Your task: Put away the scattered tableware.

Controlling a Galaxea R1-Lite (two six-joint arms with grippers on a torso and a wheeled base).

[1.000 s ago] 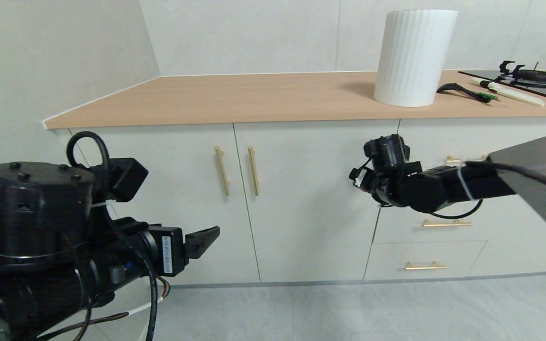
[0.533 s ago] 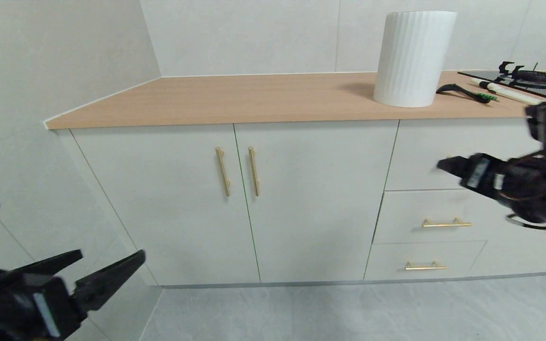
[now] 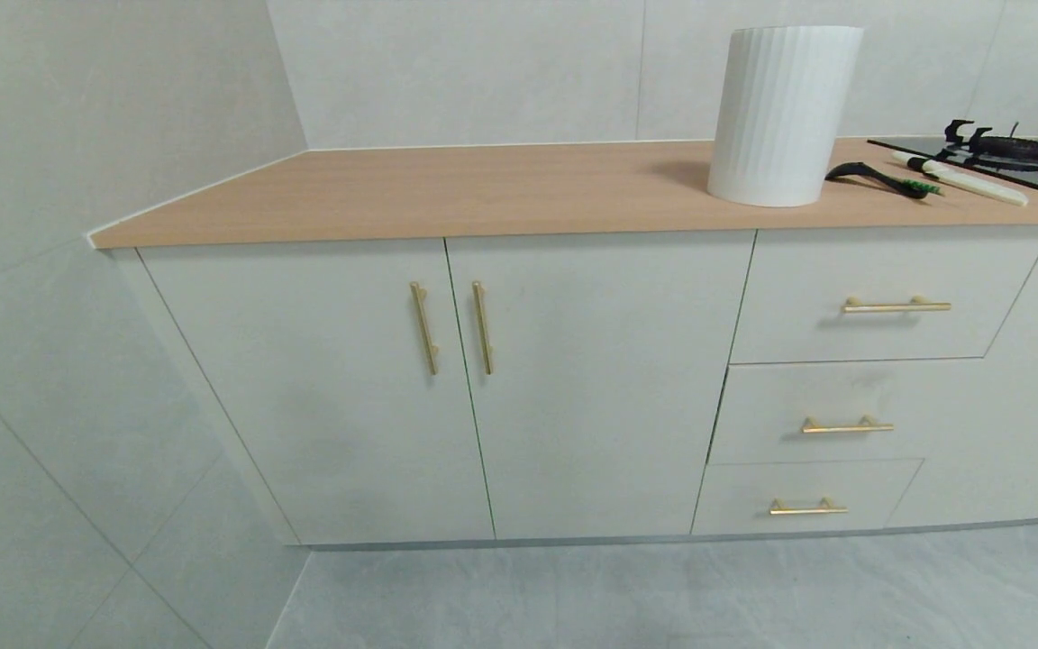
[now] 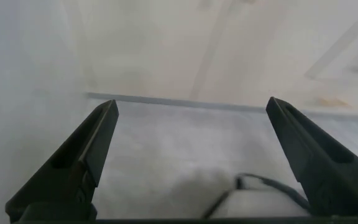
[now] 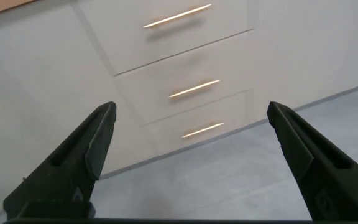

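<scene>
On the wooden countertop [image 3: 447, 189] at the far right lie a black-handled utensil [image 3: 870, 176] and a long white utensil [image 3: 965, 178], beside a tall white ribbed canister [image 3: 782, 113]. My left gripper [image 4: 191, 130] is open and empty, held low over the grey floor near the cabinet base. My right gripper [image 5: 191, 134] is open and empty too, facing the drawer fronts [image 5: 185, 56] and the floor.
White cabinet doors with two gold handles [image 3: 451, 324] sit under the counter. Three drawers with gold pulls [image 3: 896, 306] stand to their right. A black gas hob [image 3: 1015, 149] occupies the counter's far right. A tiled wall closes the left side.
Both arms have dropped out of the head view, the left one down and to the left, the right one off to the right. The head view has shifted slightly.
</scene>
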